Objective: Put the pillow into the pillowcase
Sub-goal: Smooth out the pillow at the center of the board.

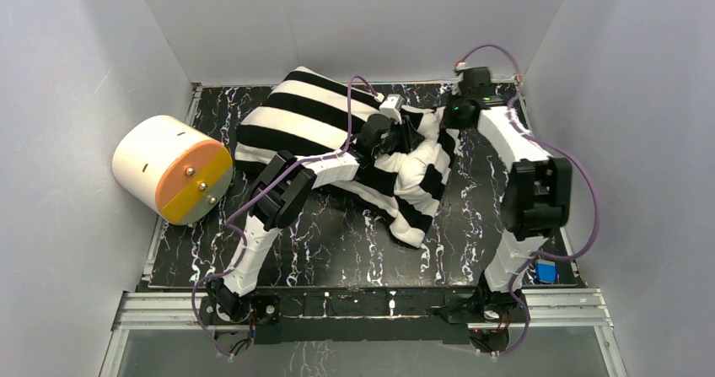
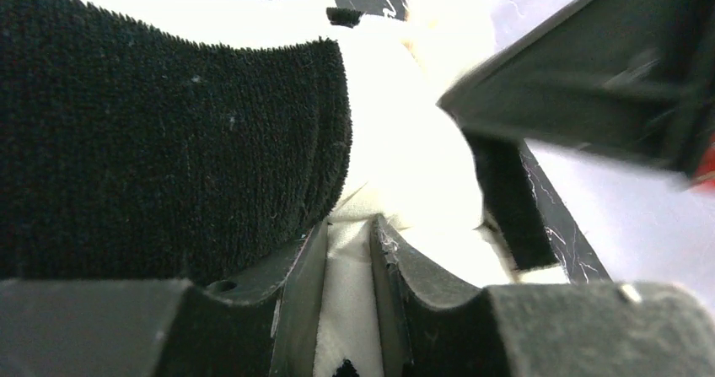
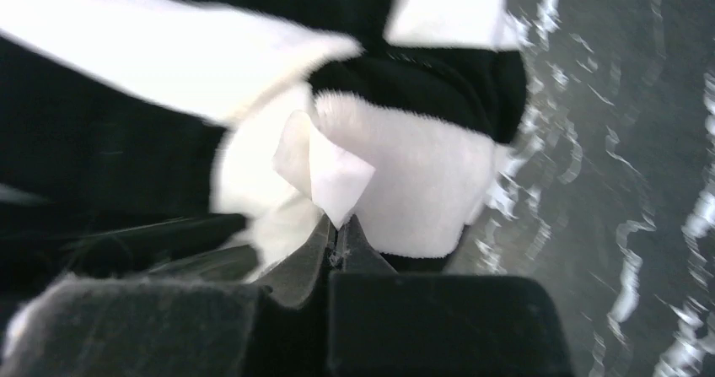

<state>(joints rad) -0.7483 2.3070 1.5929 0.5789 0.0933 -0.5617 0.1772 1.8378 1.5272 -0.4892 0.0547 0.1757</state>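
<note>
Left hand (image 2: 350, 235) clamps the pillow (image 2: 405, 166), right hand (image 3: 339, 227) pinches a white fold (image 3: 329, 170); both should ease the pillowcase (image 1: 295, 111) over slowly.

- Top view: fixed high above and behind the arms (image 1: 257, 234), looking down and forward over the whole table (image 1: 337, 242).
- Left wrist view: looks out over the left gripper (image 2: 350, 225), pressed close against the pillowcase (image 2: 169, 141).
- Right wrist view: looks out over the right gripper (image 3: 339, 225), just as near and blurred, with table on its right.
- Shared: all three show the pillowcase's bunched end and some table.
</note>
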